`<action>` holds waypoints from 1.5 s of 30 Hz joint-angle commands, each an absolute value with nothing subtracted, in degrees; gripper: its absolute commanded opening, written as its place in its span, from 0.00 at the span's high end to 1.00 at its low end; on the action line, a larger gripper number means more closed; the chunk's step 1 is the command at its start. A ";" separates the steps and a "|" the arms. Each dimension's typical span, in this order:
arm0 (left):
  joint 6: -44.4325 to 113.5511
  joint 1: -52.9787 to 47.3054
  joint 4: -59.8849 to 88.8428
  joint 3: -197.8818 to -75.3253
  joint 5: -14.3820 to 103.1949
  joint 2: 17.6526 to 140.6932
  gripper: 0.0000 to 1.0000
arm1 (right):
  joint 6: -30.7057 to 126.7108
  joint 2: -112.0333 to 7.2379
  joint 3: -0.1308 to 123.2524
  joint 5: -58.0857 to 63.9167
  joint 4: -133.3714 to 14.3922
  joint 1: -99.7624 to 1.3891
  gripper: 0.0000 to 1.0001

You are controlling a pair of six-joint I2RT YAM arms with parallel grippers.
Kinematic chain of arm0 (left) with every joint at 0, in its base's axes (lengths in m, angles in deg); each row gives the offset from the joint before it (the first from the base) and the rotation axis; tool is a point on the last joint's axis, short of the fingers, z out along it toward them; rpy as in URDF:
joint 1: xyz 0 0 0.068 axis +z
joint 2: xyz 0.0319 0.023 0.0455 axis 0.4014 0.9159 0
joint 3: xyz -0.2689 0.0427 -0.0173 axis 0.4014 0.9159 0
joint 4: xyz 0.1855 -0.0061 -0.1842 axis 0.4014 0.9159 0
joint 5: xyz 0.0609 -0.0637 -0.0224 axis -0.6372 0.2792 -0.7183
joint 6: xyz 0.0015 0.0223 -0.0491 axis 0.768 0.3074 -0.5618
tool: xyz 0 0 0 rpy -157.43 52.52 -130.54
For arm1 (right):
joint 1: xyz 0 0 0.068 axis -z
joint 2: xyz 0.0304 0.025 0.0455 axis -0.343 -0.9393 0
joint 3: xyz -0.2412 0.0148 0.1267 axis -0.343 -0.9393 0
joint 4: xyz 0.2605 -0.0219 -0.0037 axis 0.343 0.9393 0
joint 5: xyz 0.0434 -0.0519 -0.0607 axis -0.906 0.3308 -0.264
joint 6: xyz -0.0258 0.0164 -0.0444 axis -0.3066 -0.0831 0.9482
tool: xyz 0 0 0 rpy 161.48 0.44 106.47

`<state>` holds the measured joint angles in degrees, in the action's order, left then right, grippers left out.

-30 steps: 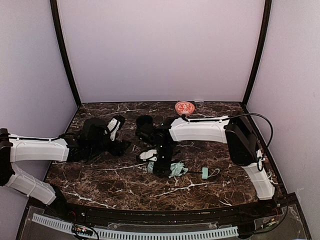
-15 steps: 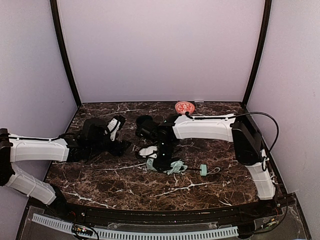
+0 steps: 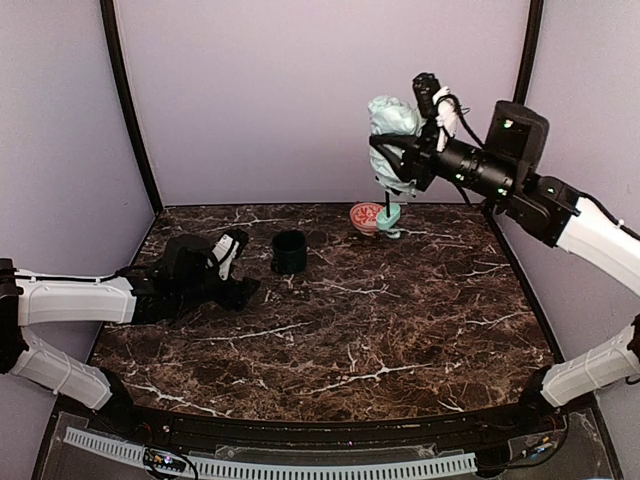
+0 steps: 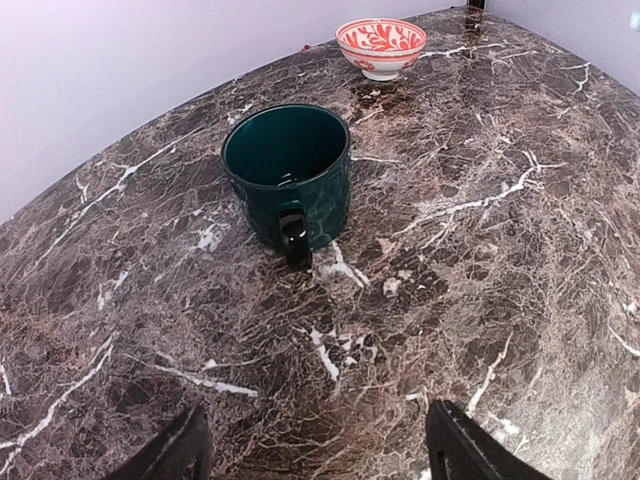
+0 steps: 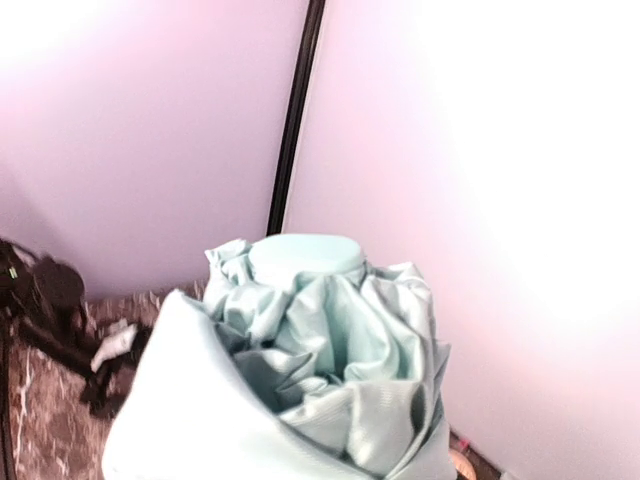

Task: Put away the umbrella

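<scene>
— High up by the back wall (image 3: 300, 100), the right tool (image 3: 402, 158) is clamped on the umbrella (image 3: 392, 116). The umbrella hangs in the air, well above the tabletop (image 3: 420, 320). Its cloth is on top and its little handle (image 3: 390, 213) dangles down.

— Is it hard to hold?

— I think it is light. The cloth looks soft, floppy and a bit slippery, so it could slide. The thin shaft (image 3: 389, 197) looks stiff. I would squeeze the thick bunch of cloth in the middle, or else the handle.

— And the left tool (image 4: 318, 415)?

— Its fingers (image 4: 180, 450) are wide apart and hold nothing. It sits low, near the dark green mug (image 4: 288, 175).

— What can't you see?

— In the right wrist view, cloth fills the lower middle, so that tool's own fingers are hidden. I cannot tell just where they pinch. The handle hangs in front of the red bowl (image 3: 366, 214), and I cannot tell if they touch. The strap is too small to make out. I see no spot where the umbrella should go.
</scene>
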<state>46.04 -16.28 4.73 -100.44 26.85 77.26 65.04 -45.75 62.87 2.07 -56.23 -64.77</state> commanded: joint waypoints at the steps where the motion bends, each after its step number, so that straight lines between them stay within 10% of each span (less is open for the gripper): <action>1: 46.78 -15.80 5.92 -101.95 26.55 75.75 0.25 | 64.15 -40.62 61.29 2.87 -82.08 -65.75 0.65; 9: 46.52 -15.84 7.02 -103.74 27.38 75.79 0.25 | 64.46 -36.99 55.77 4.76 -88.86 -65.69 0.66; 22: 47.71 -15.80 9.21 -108.18 29.67 78.78 0.25 | 47.40 -63.88 -2.53 14.29 -140.09 -65.96 0.68; 34: 46.16 -15.90 9.44 -108.41 30.84 78.74 0.25 | 53.97 -39.30 25.70 21.78 -82.75 -66.10 0.65; 45: 46.14 -15.89 13.54 -110.05 30.99 77.99 0.25 | 35.08 -50.76 58.13 21.44 -38.11 -66.20 0.60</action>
